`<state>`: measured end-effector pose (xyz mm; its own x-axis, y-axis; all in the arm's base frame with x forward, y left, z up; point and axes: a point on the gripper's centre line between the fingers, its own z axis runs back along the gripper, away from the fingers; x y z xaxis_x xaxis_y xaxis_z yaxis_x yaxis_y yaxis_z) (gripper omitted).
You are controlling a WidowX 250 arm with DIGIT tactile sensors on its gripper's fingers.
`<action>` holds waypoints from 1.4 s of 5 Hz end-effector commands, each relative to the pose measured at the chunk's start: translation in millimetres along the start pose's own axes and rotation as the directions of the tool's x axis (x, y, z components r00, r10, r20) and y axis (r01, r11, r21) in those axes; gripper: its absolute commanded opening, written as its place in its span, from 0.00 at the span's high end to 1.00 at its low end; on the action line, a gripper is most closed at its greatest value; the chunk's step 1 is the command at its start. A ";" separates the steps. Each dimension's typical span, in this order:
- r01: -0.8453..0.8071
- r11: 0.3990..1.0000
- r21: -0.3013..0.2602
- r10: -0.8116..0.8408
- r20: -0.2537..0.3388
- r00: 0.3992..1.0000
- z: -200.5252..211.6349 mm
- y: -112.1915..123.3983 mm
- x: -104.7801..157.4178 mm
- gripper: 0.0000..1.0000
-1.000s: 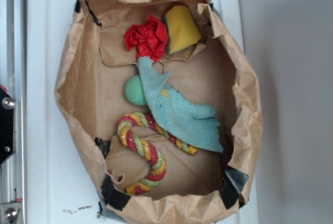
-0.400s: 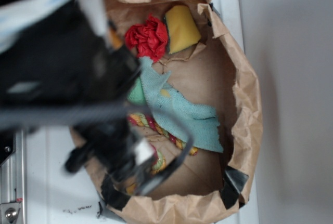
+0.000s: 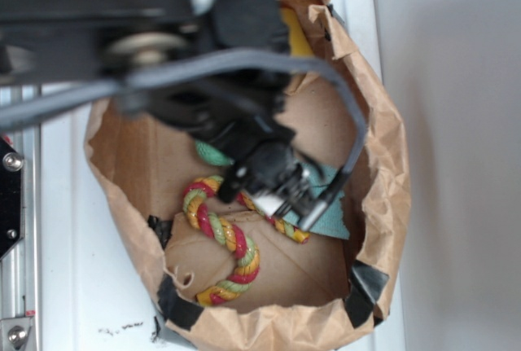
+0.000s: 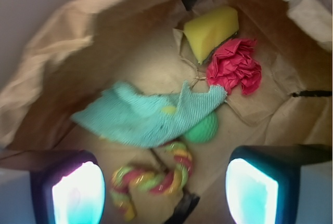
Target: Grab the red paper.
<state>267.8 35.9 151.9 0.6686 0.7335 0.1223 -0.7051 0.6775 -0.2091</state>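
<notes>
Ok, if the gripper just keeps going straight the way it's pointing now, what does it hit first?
Probably the teal cloth, which fills the middle of the wrist view between the open fingers, with the green ball just beside it. The red paper sits off to the upper right, out of line. Depth is unclear.

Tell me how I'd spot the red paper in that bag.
Look in the brown bag for the yellow sponge at its far end. The red paper lies right beside it, touching a corner of the teal cloth. It is the only crumpled, ruffled, all-red thing; the rope toy is striped.
</notes>
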 end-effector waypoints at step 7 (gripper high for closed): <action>-0.116 0.992 0.059 0.110 0.087 0.990 -47.9 49.4 43.2 0.00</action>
<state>274.6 86.6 86.8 0.5777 0.8041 0.1404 -0.7900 0.5941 -0.1515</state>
